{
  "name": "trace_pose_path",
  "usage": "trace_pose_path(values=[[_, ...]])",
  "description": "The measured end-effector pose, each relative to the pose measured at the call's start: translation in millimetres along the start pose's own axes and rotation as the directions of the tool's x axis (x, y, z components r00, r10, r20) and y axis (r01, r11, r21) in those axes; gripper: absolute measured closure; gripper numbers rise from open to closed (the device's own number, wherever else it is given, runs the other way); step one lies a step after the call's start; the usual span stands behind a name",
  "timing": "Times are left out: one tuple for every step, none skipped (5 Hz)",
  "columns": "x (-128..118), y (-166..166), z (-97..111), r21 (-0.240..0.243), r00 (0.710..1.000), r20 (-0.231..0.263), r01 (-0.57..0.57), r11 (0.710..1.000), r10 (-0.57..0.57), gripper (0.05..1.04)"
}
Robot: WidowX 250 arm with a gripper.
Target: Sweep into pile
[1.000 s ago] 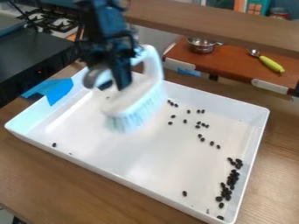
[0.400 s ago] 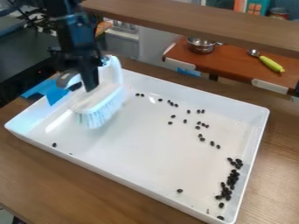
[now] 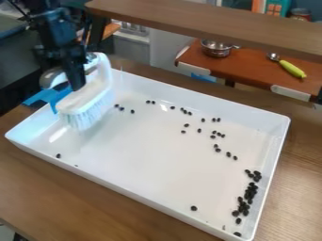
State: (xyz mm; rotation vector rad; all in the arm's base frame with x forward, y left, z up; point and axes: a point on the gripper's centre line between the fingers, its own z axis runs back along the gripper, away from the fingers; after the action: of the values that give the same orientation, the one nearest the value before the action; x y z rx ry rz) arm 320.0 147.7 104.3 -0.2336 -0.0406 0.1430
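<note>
The tool is clamped on the handle of the brush, and it is at the upper left of the view. The brush is tilted, with its bristles down, over the left part of the white tray; whether they touch the tray floor, one cannot tell.

The black beans lie inside the tray. Most of them make a dense, long group beside the right wall. Others are scattered loosely from the middle towards the far wall, and a few lie just to the right of the brush. One single bean is near the left end, and another is near the front wall.

The tray stands on the wooden counter, with blue tape at its left corner. Behind, on a red-brown board, there are a metal pot and a scoop with a yellow-green handle.
</note>
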Motion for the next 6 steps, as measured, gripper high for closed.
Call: trace_pose_path(values=[[6, 10, 7, 0.019, 0.999, 0.045, -0.009, 1.000, 0.008, 0.590], [15, 15, 1, 0.023, 0.998, 0.053, -0.033, 0.999, 0.031, 0.590], [23, 20, -3, 0.038, 0.997, 0.052, -0.060, 0.997, 0.058, 0.590], [28, 17, -18, 0.053, 0.998, 0.024, -0.065, 0.997, 0.064, 0.590], [36, 7, -23, 0.079, 0.998, 0.036, -0.049, 0.996, 0.046, 0.590], [41, 0, -30, 0.090, 0.999, 0.036, -0.038, 0.995, 0.035, 0.590]])
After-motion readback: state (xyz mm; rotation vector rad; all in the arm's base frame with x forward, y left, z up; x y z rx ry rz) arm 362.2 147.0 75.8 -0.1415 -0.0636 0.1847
